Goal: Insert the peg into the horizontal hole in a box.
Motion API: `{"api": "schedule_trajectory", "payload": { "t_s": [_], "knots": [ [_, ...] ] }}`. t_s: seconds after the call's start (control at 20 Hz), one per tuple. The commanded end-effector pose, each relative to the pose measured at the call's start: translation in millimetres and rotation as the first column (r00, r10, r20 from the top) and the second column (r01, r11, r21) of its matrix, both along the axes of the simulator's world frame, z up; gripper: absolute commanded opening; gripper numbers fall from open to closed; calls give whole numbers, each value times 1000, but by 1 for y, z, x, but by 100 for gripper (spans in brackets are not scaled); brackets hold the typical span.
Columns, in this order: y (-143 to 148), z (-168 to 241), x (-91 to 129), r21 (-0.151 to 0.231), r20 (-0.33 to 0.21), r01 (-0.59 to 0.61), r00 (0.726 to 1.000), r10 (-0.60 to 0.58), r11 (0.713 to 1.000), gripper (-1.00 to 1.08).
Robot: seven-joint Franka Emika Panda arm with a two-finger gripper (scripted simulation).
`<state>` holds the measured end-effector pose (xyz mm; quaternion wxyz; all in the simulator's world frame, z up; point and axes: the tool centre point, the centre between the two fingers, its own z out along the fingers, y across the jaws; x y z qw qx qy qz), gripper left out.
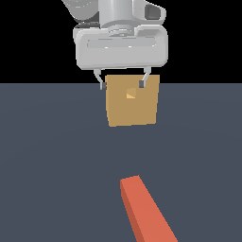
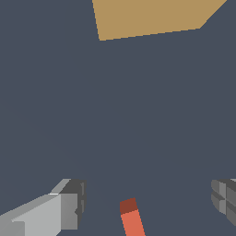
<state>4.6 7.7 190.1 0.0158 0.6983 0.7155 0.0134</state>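
The orange-red end of the peg (image 1: 145, 210) lies flat on the dark floor at the front of the exterior view, running off the lower edge; its white half is out of view. The tan box (image 1: 132, 100) stands farther back, with its small square hole (image 1: 131, 94) in the middle of the facing side. My gripper (image 1: 122, 85) hangs open in front of the box's upper part, empty, well apart from the peg. In the wrist view the peg's tip (image 2: 131, 217) shows between the two spread fingers (image 2: 69, 207), and the box (image 2: 147, 17) shows as a tan slab.
A dark grey floor (image 1: 52, 160) stretches around the box and peg. Nothing else stands on it in either view.
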Motion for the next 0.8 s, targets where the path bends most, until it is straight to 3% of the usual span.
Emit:
{"api": "schedule_trajectory", "payload": {
  "t_s": [0.0,0.4,0.75],
  "knots": [
    [0,0,0,0,0,0,1000,0,1000,100],
    [-15,-6,1,0,-2,-14,1000,14,1000,100],
    [-54,-23,3,0,-7,-50,999,50,999,100]
  ]
}}
